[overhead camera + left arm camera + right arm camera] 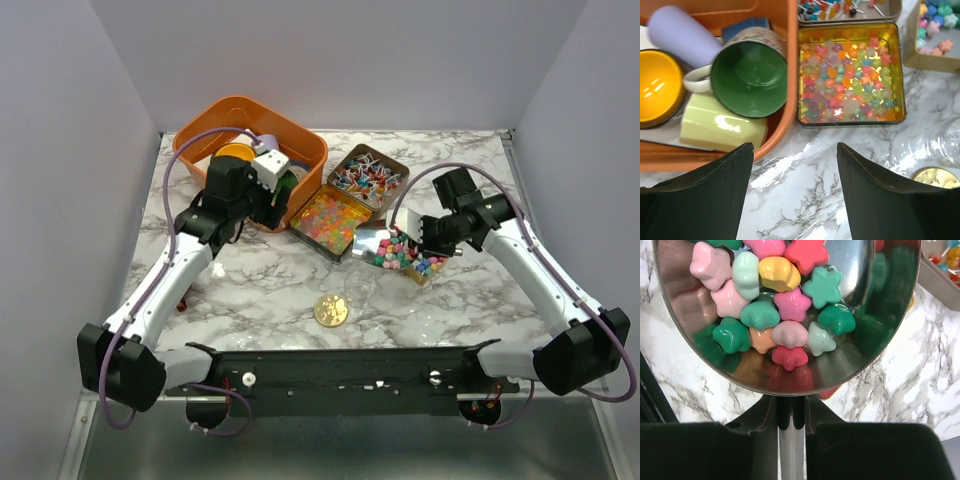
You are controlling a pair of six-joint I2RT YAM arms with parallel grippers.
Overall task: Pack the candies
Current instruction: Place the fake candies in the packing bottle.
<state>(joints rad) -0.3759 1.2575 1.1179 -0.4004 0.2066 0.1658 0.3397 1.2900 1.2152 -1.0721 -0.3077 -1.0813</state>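
Scooping stage, judged from the load. The right end effector (790,425) is clenched on the handle of a metal spoon (875,330), and the bowl carries a heap of pastel star candies (790,305). The bowl hangs level over bare marbled worktop (900,385), not over a tin. In the overhead view it sits just left of the pastel tin (912,45).

Left end effector (795,190): released, fingers wide, nothing between them. It hovers over the worktop at the near edge of the orange bin (791,75), which holds a green-lined mug (747,80) and other cups.

Stock noted:
- pastel tin, right, well stocked with stars
- glossy tin (901,75), middle, with a full layer of orange, yellow and pink glossy candies (850,75)
- lollipop tin (398,166), far, full of small lollipops (365,178)

A clear jar (950,145) stands near the middle of the worktop, uncapped. Its gold lid (331,310) lies flat just nearer. The part of the jar that shows looks empty, though the glass is hard to read.

Progress, as a judgement: early. One spoonful is lifted and not yet delivered. All three tins look close to full, so nearly all the packing is left. Capping the jar would come last.
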